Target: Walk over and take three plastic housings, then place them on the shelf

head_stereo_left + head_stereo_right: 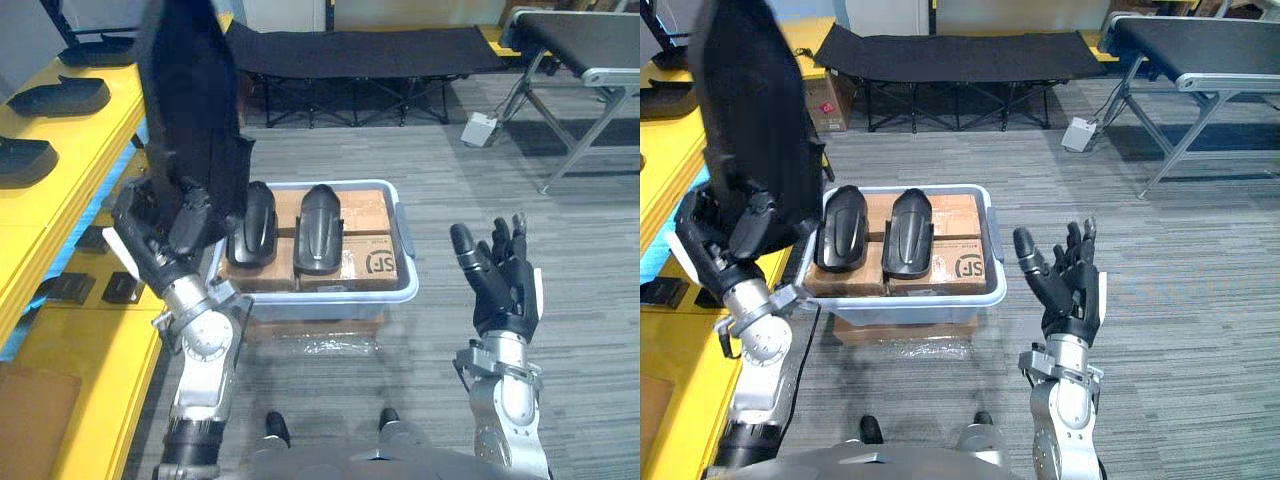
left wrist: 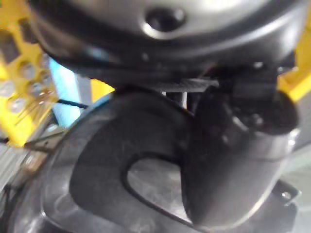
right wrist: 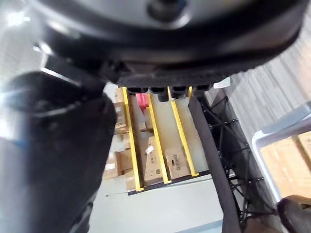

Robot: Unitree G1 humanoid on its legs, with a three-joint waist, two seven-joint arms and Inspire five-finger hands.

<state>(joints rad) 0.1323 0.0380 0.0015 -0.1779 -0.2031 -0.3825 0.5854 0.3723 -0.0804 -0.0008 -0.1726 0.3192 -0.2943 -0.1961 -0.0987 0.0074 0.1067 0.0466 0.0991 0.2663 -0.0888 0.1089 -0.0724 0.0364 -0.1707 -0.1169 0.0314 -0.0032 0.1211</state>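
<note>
My left hand [image 1: 160, 225] is shut on a long black plastic housing [image 1: 190, 110], which it holds upright beside the yellow shelf [image 1: 70, 150]. In the left wrist view the thumb [image 2: 233, 160] curls over the housing [image 2: 107, 165]. Two more black housings [image 1: 252, 222] [image 1: 318, 228] lie side by side on cardboard boxes inside a grey bin [image 1: 405, 245]. Several black housings [image 1: 60, 97] rest on the shelf's upper level. To the right of the bin my right hand [image 1: 503, 280] is raised, open and holding nothing.
A black folding cot [image 1: 350, 50] stands beyond the bin. At the far right are a metal-legged conveyor table [image 1: 580, 45] and a small grey box [image 1: 478, 128] on the floor. Small black parts [image 1: 95, 285] lie on the shelf's lower level.
</note>
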